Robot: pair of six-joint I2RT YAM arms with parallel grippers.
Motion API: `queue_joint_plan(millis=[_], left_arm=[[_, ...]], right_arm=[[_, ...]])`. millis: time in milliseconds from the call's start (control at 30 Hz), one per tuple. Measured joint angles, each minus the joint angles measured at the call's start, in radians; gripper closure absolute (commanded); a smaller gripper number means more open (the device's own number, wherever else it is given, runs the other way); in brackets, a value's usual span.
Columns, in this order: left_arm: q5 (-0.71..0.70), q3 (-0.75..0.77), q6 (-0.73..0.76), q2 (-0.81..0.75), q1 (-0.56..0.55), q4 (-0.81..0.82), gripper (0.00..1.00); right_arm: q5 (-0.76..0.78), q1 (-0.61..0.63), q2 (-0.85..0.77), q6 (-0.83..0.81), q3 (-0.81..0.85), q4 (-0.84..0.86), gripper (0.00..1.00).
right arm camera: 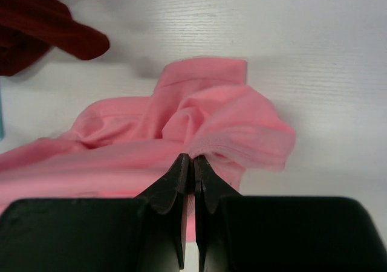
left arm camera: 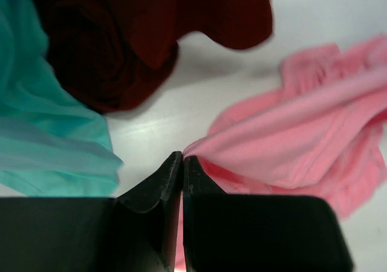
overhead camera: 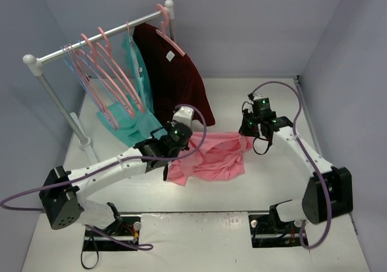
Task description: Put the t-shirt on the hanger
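Both my pairs of jaws are pressed together, and each pair pinches the t-shirt (overhead camera: 208,160). In the left wrist view the left jaws meet tip to tip on a fold at the pink cloth's edge, and a sliver of pink shows low down between them. In the right wrist view the right jaws grip a stitched hem, again with pink showing in the slit below the tips.

The t-shirt lies crumpled on the white surface (overhead camera: 260,93), about midway between my two arms, with the left jaws at its left end and the right jaws at its upper right corner. From the left jaws the cloth runs away to the right in long folds. Ahead of the right jaws it bunches into a loose hump (whether any of it is off the surface, I cannot tell).

The hanger (overhead camera: 75,69) hangs on the rack (overhead camera: 54,55) at the far left, near the left end of the rail, well apart from the t-shirt. Just to its right hang several pink hangers (overhead camera: 109,72), then a teal shirt (overhead camera: 136,115) and a maroon shirt (overhead camera: 175,72), both on the rail. Their lower hems come down close to the surface, just beyond my left jaws and beside the t-shirt's left end.
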Motion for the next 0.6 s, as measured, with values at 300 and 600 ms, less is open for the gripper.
queue_joint_plan(millis=[300,600], left_arm=[[-0.009,0.187,0.084,0.112,0.046,0.007,0.27],[-0.112,0.566,0.135,-0.008,0.026,-0.234,0.25]], right_arm=[[0.004,0.017,0.219,-0.006,0.125,0.046,0.35],[0.012,0.030,0.041,-0.081,0.225,0.057,0.25]])
